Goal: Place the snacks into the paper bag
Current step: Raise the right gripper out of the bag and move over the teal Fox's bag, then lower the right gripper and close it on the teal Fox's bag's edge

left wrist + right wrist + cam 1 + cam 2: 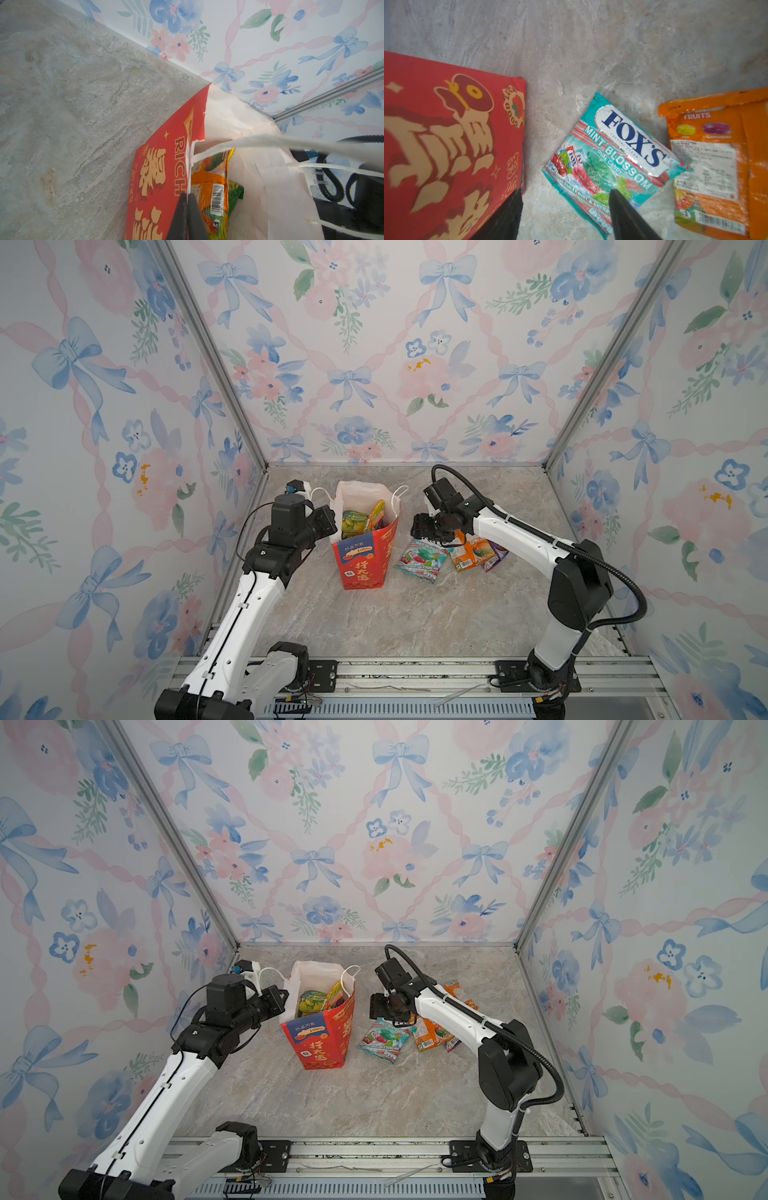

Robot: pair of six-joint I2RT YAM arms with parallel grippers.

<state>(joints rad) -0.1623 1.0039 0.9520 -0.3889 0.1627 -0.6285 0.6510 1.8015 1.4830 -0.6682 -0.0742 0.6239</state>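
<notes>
The red paper bag stands open mid-table with green and orange snacks inside. My left gripper is shut on the bag's left rim, pinching the paper edge. To the bag's right, a teal FOX'S packet, an orange packet and a purple packet lie on the table. My right gripper hangs open just above the teal packet's near edge, with one finger beside the bag's red side. It holds nothing.
Floral walls close in the back and both sides. An aluminium rail runs along the front edge. The bag's white string handles stick up and out at the left and right of its mouth. Another orange packet shows behind the right arm.
</notes>
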